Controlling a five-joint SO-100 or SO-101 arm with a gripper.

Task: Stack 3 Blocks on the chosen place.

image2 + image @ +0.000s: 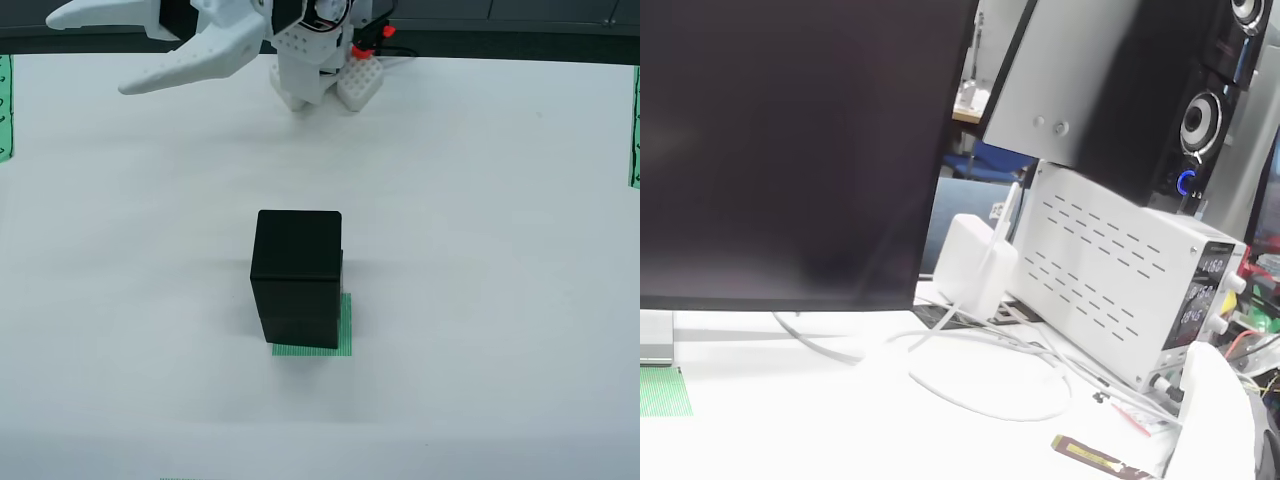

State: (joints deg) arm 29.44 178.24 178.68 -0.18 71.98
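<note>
Reaching leftward near the top edge of the view from above, the white claw [100, 50] has its two fingers spread, with nothing between them. Well below it and to the right, at the table's middle, the black cubes [296, 275] stand stacked on the green striped patch [343, 330]. How many are stacked cannot be counted; the stacking looks finished or nearly so.

Power supply [1120, 280] display digits blurred; nothing legible.

place: electronics lab | signs: power supply box [1120, 290] with number display, speaker [1205, 120], wires [990, 350], big screen [790, 150]
</note>
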